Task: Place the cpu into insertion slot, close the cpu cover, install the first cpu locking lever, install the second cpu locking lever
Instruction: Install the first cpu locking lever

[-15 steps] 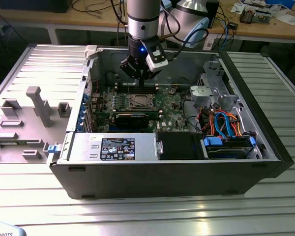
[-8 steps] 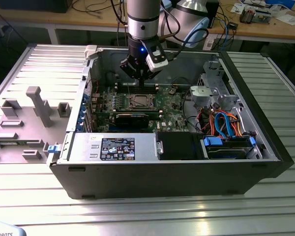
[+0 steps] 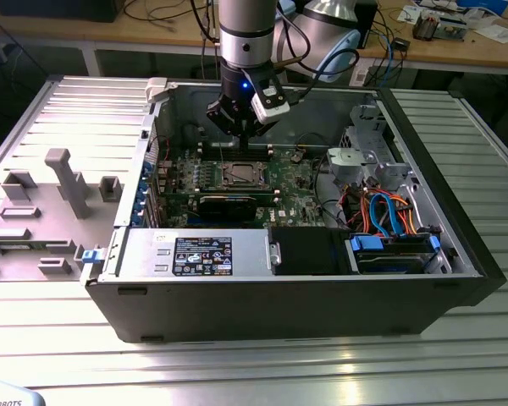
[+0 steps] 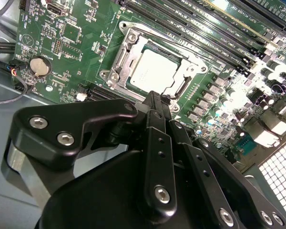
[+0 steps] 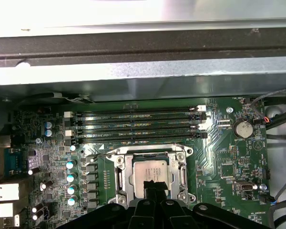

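Exterior view: hand (image 3: pixel 240 134) inside the open case (image 3: pixel 279 304), near its back wall, above the chip (image 3: pixel 240 175).
Second wrist view: fingers (image 4: pixel 155 119) pressed together, holding nothing. Chip lies within the metal frame (image 4: pixel 126 47), memory slots (image 4: pixel 205 28) alongside.
First wrist view: case wall (image 5: pixel 133 71) just beyond the slots.

One silvery-grey square cpu (image 5: pixel 150 174), one metal-rimmed square insertion slot (image 5: pixel 121 176), four long black memory slots (image 5: pixel 133 121) in the first wrist view, one round silver coin battery (image 5: pixel 241 128), and perhaps seven small teal-topped capacitors (image 5: pixel 70 164).
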{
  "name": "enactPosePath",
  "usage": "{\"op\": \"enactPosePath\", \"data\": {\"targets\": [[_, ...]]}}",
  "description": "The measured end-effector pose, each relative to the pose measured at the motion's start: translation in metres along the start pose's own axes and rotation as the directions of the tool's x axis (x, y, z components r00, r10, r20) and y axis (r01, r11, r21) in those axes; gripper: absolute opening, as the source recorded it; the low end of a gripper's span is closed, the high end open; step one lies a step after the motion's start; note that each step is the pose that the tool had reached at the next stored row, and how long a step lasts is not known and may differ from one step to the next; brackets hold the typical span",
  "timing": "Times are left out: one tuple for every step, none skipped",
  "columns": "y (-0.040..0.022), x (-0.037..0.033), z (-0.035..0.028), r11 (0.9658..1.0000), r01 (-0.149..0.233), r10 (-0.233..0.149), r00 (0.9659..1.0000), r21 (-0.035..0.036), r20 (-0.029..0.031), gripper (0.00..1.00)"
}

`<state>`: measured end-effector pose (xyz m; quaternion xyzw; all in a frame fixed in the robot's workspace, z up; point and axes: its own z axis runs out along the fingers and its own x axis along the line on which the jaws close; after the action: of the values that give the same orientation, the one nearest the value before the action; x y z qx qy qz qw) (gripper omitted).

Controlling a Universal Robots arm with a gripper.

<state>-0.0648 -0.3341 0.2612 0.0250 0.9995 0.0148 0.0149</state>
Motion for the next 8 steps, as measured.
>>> {"op": "enactPosePath", "data": {"targets": [[0.0,0.0,0.0,1.0,0.002,-0.002,1.0,0.0,0.0,0.11],[0.0,0.0,0.0,1.0,0.009,-0.009,1.0,-0.0003,-0.0002,0.11],[0.0,0.0,0.0,0.9999,0.017,-0.017,0.9999,-0.0004,-0.0004,0.11],[0.0,0.0,0.0,0.9997,0.024,-0.024,0.9997,-0.0007,-0.0006,0.11],[0.0,0.0,0.0,0.9993,0.037,-0.037,0.9993,-0.0011,-0.0011,0.11],[0.0,0.0,0.0,0.9989,0.047,-0.047,0.9989,-0.0014,-0.0013,0.11],[0.0,0.0,0.0,0.9983,0.058,-0.058,0.9983,-0.0017,-0.0016,0.11],[0.0,0.0,0.0,0.9981,0.062,-0.062,0.9981,-0.0018,-0.0018,0.11]]}}
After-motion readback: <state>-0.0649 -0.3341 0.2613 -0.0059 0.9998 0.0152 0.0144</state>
